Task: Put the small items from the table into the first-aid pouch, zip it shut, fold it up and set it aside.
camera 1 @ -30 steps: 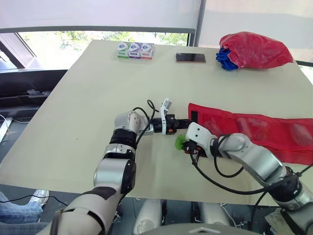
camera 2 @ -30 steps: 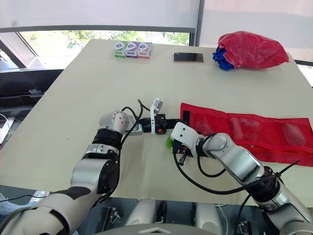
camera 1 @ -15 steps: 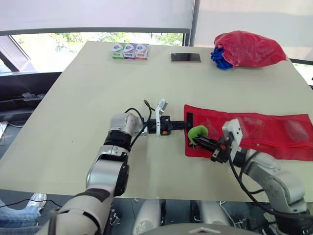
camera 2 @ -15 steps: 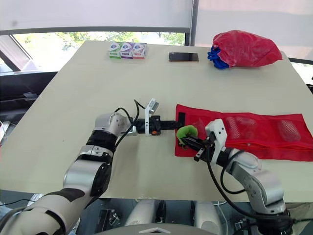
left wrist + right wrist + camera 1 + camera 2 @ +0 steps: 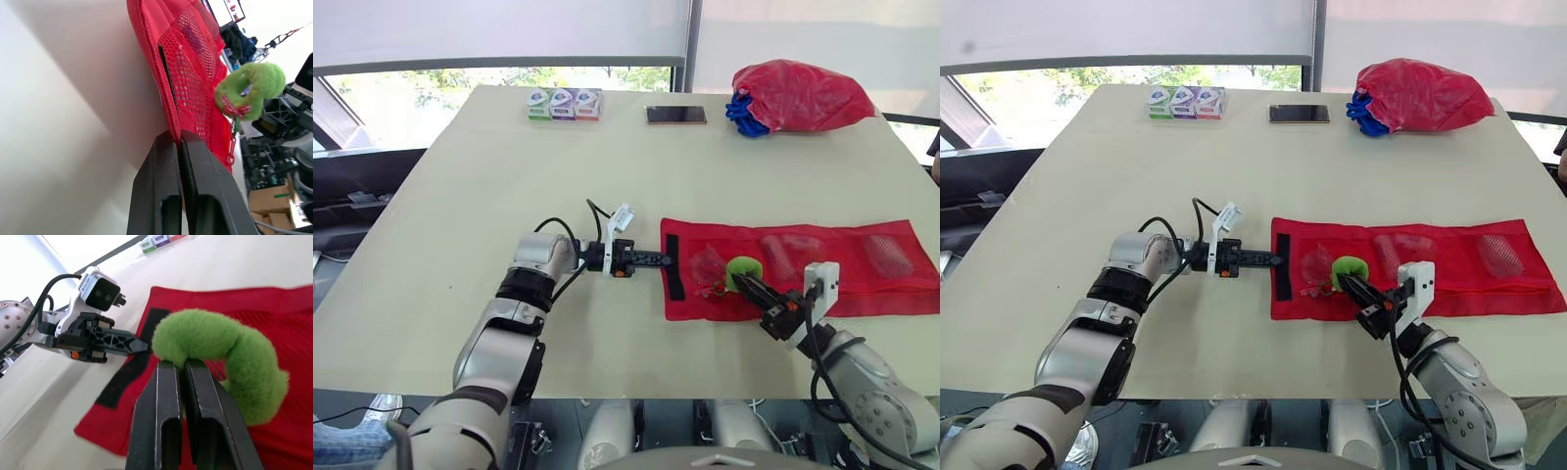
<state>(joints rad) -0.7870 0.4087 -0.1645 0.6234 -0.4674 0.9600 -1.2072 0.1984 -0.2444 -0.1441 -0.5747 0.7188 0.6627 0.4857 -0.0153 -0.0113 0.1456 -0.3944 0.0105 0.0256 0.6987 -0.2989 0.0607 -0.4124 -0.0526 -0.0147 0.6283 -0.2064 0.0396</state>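
The right hand has carried the green fuzzy ring off the bare bench and in over the first-aid pouch. A second ago the ring sat low, just off the pouch's near end by the black strip; half a second ago it was crossing that strip; now it hangs above the red mesh, roughly a third of the way along the pouch and near the clear pockets. The right hand's two fingers are pressed tight together on the ring's fluffy band, and the rest of the loop bulges out to one side of them. The ring looks raised off the fabric rather than resting on it. The left hand has drawn the pouch's end a little to the left, its fingers closed flat on the pouch's edge at the black strip, pinning that end. What the right hand is doing with the ring over the pouch I cannot tell, nor can I make out which opening, if any, is meant or whether it gapes. Three small boxes and a phone lie at the far edge, well apart from the pouch.
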